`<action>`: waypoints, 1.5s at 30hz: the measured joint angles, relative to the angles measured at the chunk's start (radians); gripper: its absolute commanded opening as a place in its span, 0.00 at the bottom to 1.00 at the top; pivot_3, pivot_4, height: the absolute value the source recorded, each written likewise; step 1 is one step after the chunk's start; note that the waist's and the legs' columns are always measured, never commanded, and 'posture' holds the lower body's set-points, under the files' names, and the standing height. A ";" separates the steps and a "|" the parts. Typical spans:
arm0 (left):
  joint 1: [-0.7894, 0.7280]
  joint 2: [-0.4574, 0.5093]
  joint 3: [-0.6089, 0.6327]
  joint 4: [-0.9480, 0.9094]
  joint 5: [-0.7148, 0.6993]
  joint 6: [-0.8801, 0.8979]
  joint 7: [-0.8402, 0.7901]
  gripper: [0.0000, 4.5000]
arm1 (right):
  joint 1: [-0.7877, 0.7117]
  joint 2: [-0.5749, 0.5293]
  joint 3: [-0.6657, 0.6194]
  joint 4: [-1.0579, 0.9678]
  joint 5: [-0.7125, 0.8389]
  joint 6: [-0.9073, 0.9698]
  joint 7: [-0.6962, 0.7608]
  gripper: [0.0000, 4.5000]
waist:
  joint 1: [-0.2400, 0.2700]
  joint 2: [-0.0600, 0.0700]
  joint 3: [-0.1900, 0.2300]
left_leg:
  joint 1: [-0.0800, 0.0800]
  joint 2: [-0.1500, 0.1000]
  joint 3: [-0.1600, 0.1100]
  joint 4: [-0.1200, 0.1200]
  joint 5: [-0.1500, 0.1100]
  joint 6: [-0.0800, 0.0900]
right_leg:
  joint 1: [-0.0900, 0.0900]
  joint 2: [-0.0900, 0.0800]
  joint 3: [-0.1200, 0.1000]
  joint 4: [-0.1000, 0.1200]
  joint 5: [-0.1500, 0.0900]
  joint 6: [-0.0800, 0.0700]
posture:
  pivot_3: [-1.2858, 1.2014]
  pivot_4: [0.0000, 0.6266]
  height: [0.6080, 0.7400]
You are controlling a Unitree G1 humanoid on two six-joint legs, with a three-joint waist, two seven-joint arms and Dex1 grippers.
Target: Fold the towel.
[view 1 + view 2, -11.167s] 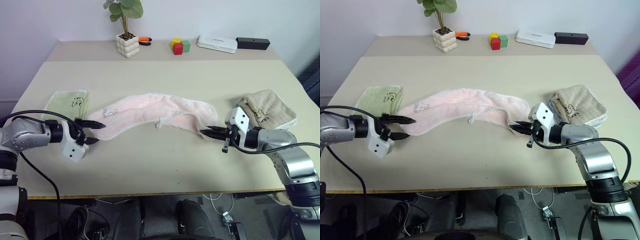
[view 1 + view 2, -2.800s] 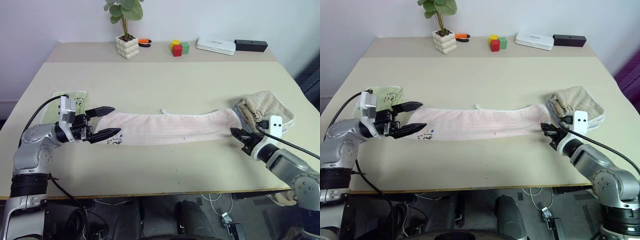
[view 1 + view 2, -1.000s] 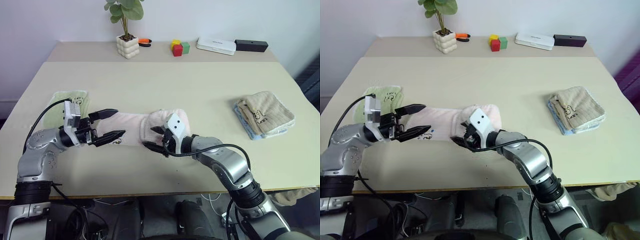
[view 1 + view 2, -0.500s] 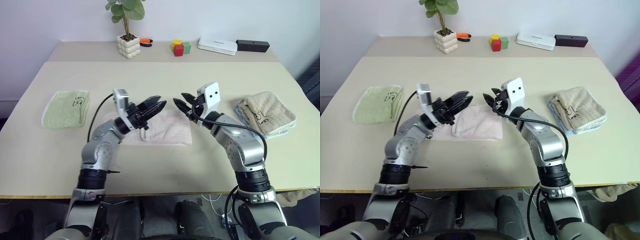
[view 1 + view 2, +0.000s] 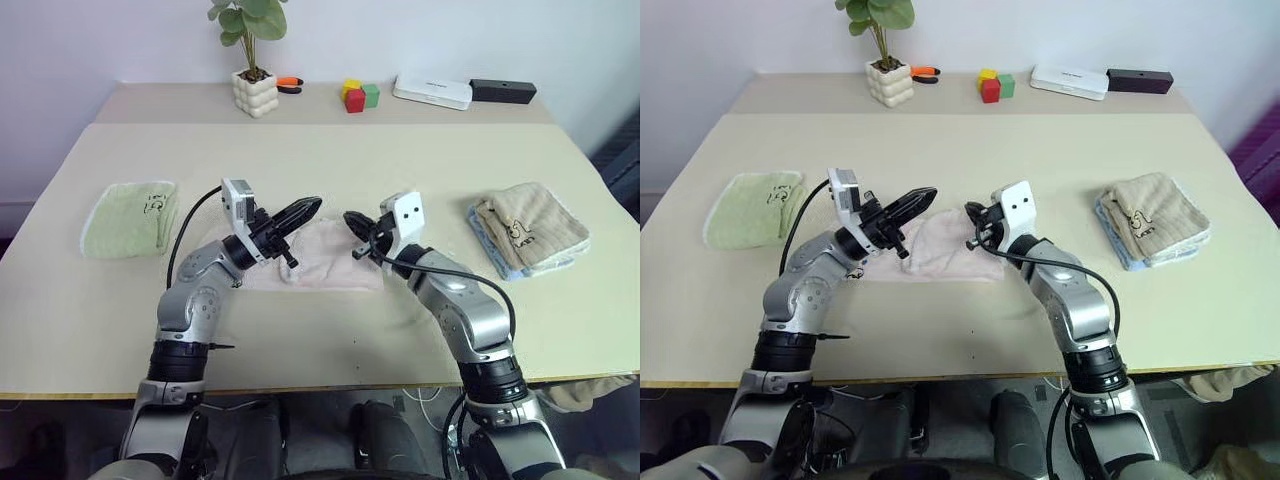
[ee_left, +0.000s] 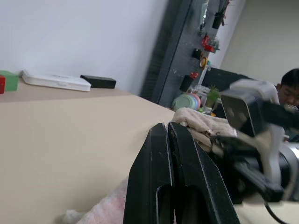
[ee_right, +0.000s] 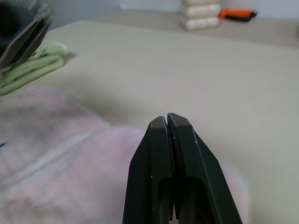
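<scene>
Both jaws, spread a second ago, are now pressed together on nothing, the left gripper (image 5: 312,205) and right gripper (image 5: 352,219) raised over the towel (image 5: 335,262); the towel is left folded mid-table (image 5: 420,170); the fold is judged done.

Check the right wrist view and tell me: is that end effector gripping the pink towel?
No, the right end effector is shut on nothing above the towel.

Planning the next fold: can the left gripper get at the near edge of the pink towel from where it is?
Probably yes. The left gripper, shut and empty, hovers just above the pink towel, and nothing lies on the towel's near edge. The right gripper is over the far side, out of the way.
</scene>
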 measured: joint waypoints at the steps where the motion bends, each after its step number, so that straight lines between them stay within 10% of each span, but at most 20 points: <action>1: 0.006 0.001 0.000 -0.001 0.000 0.000 0.004 0.00 | 0.010 0.001 0.026 0.009 -0.020 -0.007 0.001 0.00 | -0.002 0.000 0.000 | 0.000 0.000 0.000 0.000 0.000 0.000 | 0.000 0.000 0.000 0.000 0.000 0.000 | 0.52 0.24 0.96; 11: 0.087 0.070 0.004 -0.042 -0.002 0.005 -0.018 0.00 | 0.006 0.042 0.105 0.214 -0.150 -0.112 -0.032 0.00 | 0.000 -0.001 -0.001 | 0.003 0.000 0.000 0.000 0.000 0.000 | 0.003 0.000 0.000 0.000 0.000 -0.001 | 0.52 0.24 0.96; 14: 0.111 0.107 0.005 -0.075 -0.022 0.038 -0.031 0.00 | 0.004 0.048 0.089 0.218 -0.118 -0.113 0.014 0.19 | -0.004 -0.001 -0.001 | 0.003 0.000 0.000 0.000 0.000 0.000 | 0.003 0.000 0.000 0.000 0.000 0.000 | 0.52 0.24 0.96; 21: 0.240 0.266 0.132 -0.201 -0.169 0.213 -0.037 0.00 | 0.006 0.030 0.076 0.177 -0.088 -0.116 0.104 0.97 | -0.006 0.000 0.000 | 0.003 0.001 0.001 -0.002 0.000 0.000 | 0.001 -0.001 0.000 0.000 0.000 -0.001 | 0.52 0.24 0.96; 30: 0.446 0.333 0.395 -0.356 -0.559 0.562 0.276 0.00 | -0.031 -0.021 0.044 0.151 -0.058 -0.101 0.177 0.99 | -0.006 0.000 0.000 | 0.003 0.001 -0.002 -0.002 0.000 0.000 | 0.001 -0.002 0.000 0.000 0.000 -0.001 | 0.52 0.24 0.96; 40: 0.619 0.388 0.511 -0.451 -0.816 0.656 0.514 0.98 | -0.122 -0.244 -0.025 -0.018 0.098 0.015 0.408 1.00 | -0.003 0.000 0.001 | 0.003 0.001 -0.003 -0.002 -0.001 -0.001 | 0.001 -0.003 0.000 -0.002 -0.002 -0.005 | 0.52 0.24 0.96; 45: 0.720 0.356 0.528 -0.476 -0.830 0.627 0.606 0.99 | -0.119 -0.330 -0.027 -0.033 0.122 0.028 0.493 1.00 | -0.004 0.000 0.001 | 0.003 0.001 -0.003 -0.003 -0.001 -0.001 | 0.001 -0.003 0.000 -0.002 -0.004 -0.009 | 0.52 0.24 0.96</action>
